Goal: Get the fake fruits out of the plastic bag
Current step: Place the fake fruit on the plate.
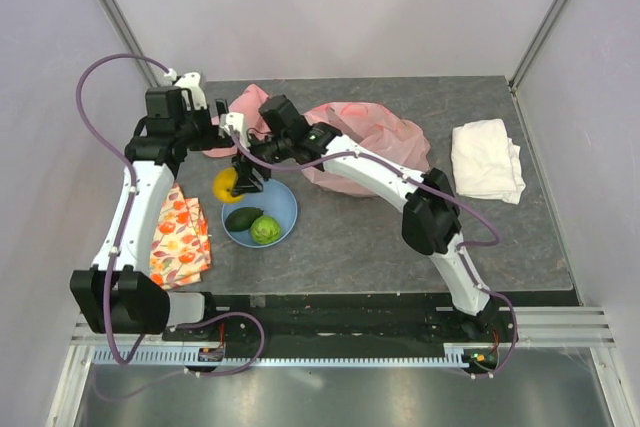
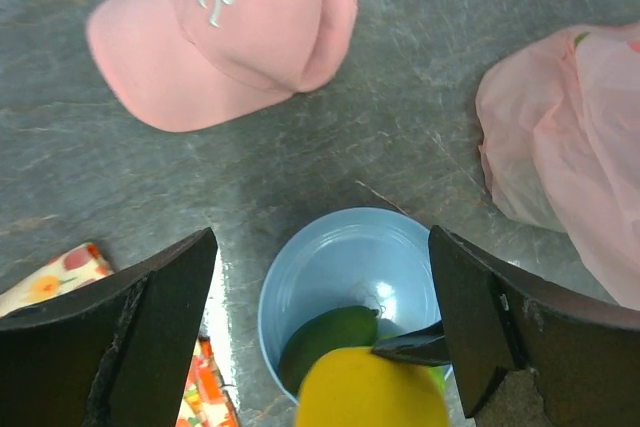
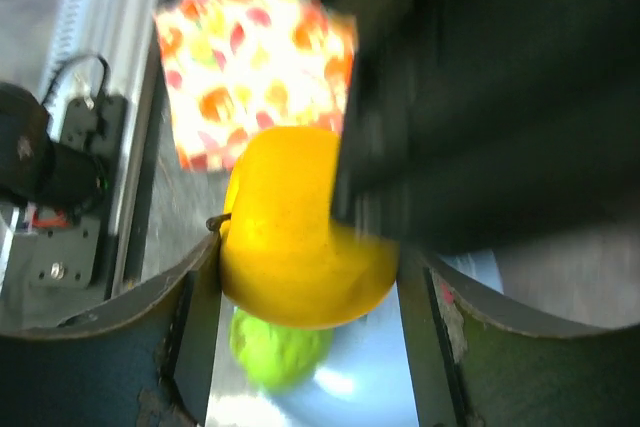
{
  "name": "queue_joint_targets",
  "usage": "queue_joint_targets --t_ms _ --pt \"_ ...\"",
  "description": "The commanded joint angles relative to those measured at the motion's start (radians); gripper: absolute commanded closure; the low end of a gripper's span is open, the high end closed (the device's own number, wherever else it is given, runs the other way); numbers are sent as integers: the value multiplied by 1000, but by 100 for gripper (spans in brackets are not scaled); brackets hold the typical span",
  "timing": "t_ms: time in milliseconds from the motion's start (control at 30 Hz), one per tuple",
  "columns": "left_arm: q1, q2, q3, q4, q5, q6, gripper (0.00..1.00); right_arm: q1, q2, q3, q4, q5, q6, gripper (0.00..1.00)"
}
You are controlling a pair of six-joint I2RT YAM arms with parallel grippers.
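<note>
My right gripper [image 1: 243, 184] is shut on a yellow lemon [image 1: 224, 184] and holds it above the left rim of a blue plate [image 1: 287, 201]. In the right wrist view the lemon [image 3: 290, 217] fills the gap between the fingers. A dark green avocado [image 1: 243, 219] and a green round fruit [image 1: 266, 231] lie on the plate. My left gripper [image 2: 320, 247] is open wide and empty, just above the lemon [image 2: 370, 392] and the plate [image 2: 340, 257]. The translucent pink plastic bag [image 1: 375, 142] lies crumpled behind the plate. The other two fruits are in view.
A pink cap [image 2: 220, 37] lies at the back left, under the arms. A patterned orange cloth [image 1: 180, 237] lies left of the plate. A white folded towel [image 1: 487, 159] lies at the right. Both arms crowd together over the plate.
</note>
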Motion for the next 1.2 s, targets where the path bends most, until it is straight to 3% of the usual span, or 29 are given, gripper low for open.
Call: queue_joint_targets --t_ms 0,167,300,500,700,1167 --pt "-17 56 23 107 -12 -84 6 -43 -130 -145 -119 95 22 57" --pt "-3 122 93 141 -24 -97 5 -55 -202 -270 -124 106 2 57" --pt "9 110 101 173 99 -103 4 -78 -178 -273 -109 149 58 58" --pt "9 15 58 239 231 -167 4 -79 0 -144 -75 235 100 59" --pt "9 -51 32 232 274 -167 4 -76 133 -26 -18 253 144 57" --pt "37 -42 49 226 268 -153 4 -52 212 31 32 187 198 49"
